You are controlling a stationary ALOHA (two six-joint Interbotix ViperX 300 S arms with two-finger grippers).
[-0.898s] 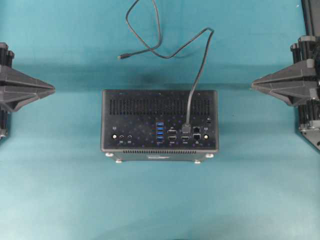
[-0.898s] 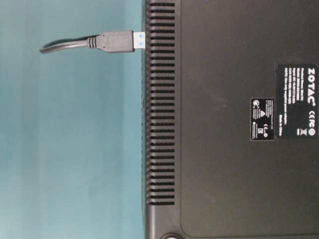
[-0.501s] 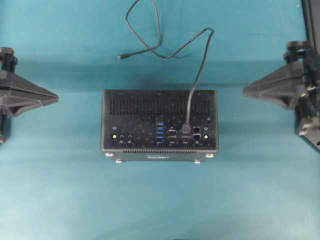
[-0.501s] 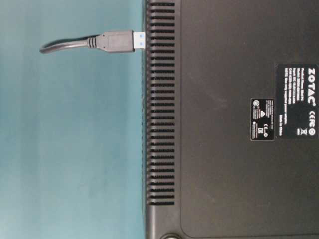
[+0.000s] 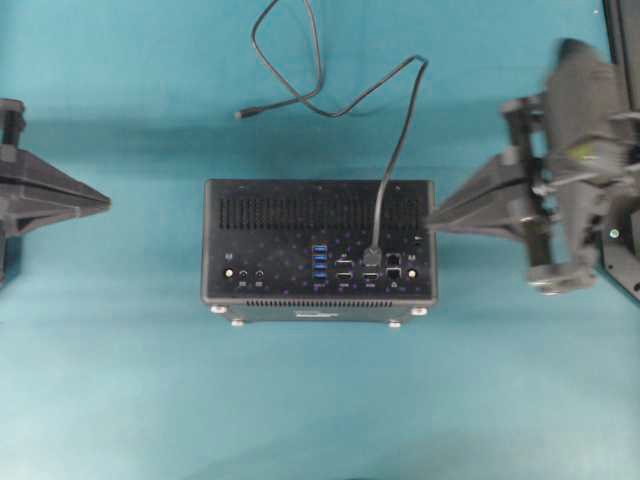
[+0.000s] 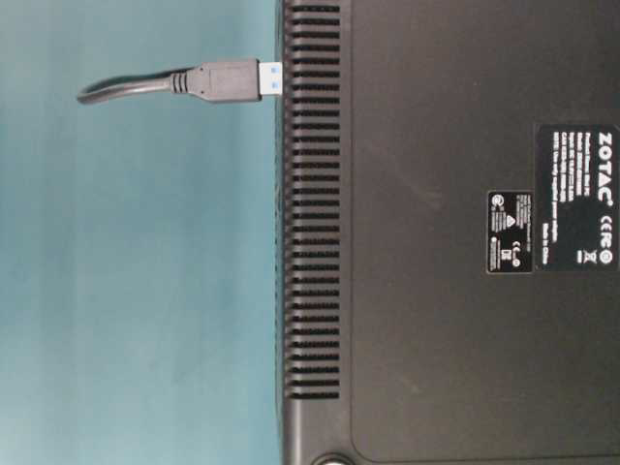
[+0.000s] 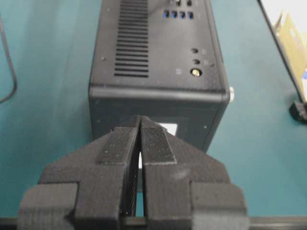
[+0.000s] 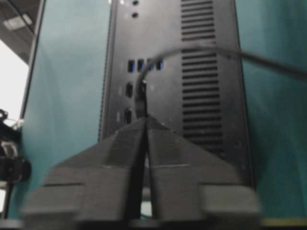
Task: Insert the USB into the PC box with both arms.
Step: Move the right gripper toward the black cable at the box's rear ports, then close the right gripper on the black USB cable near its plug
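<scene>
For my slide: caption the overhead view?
USB plugged into the PC box; right gripper nears, shut.

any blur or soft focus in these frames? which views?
Overhead: right pincer and its arm are motion-smeared; PC box and left pincer are sharp. Right wrist: soft throughout, cable streaked. Left wrist and table-level: crisp.

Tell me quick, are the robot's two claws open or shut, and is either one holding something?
Left gripper: shut, holding nothing.
Right gripper: shut, holding nothing, its tip near the PC box.
</scene>
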